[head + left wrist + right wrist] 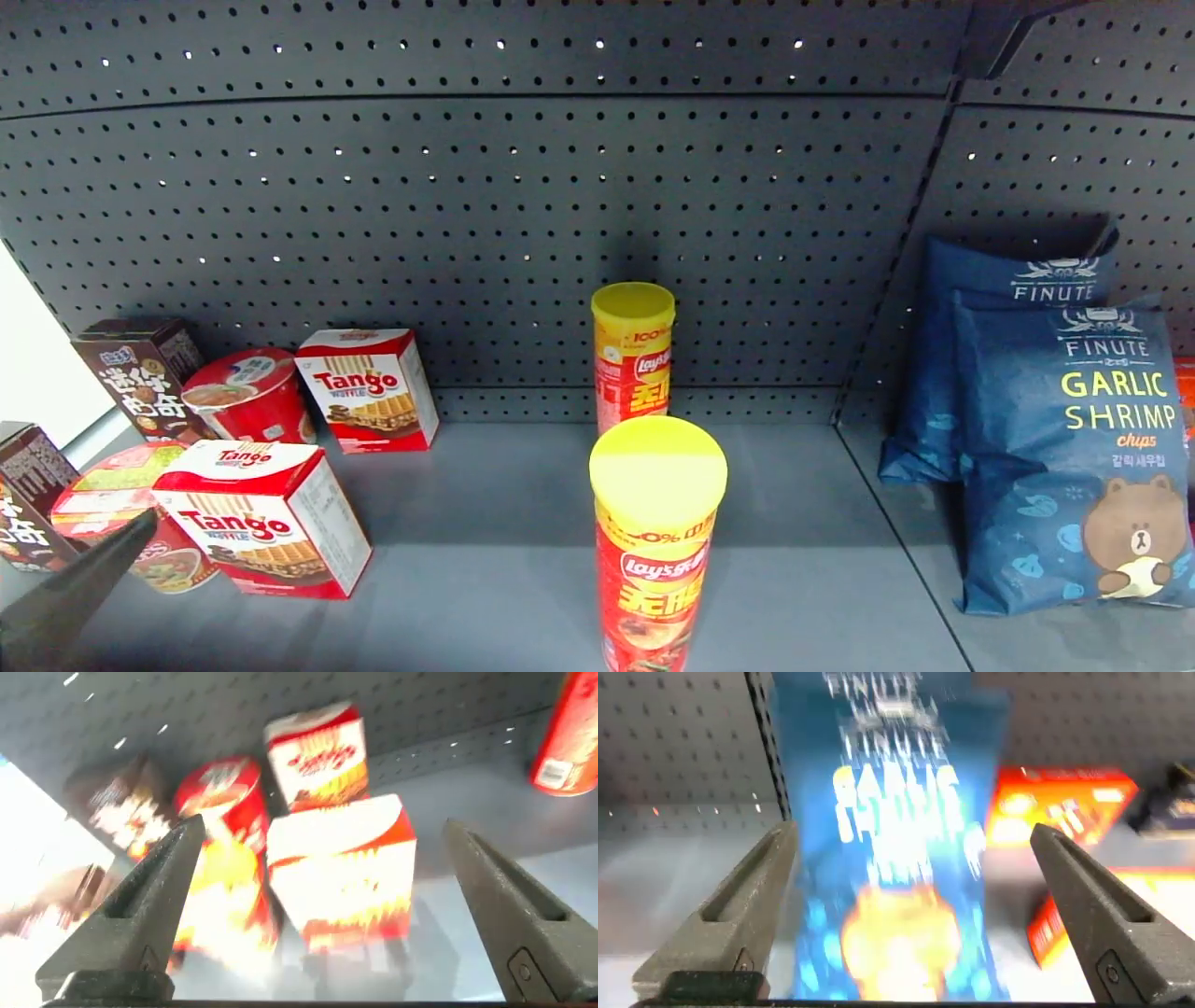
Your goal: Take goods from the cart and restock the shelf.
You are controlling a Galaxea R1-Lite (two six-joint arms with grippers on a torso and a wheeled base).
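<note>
Both grippers empty, fingers spread wide: left gripper [322, 831] faces the red-and-white cardboard wafer box [341, 873], right gripper [915, 833] the blue foil chip bag [896, 859]. Both sit in front-to-back rows on the grey metal shelf [485, 551], labels out, likely for display. Right wrist view reveals an orange box [1064, 803] beside the bag, a sliver in head view

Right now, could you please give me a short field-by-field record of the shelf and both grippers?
shelf: grey shelf deck with pegboard back
centre: front chip can and rear chip can, both upright, yellow lids on
left side: front wafer box, rear wafer box, red noodle cup, brown box
right side: front blue chip bag, rear blue chip bag behind it
left gripper: open, empty, facing the front wafer box
right gripper: open, empty, facing the front blue chip bag
</note>
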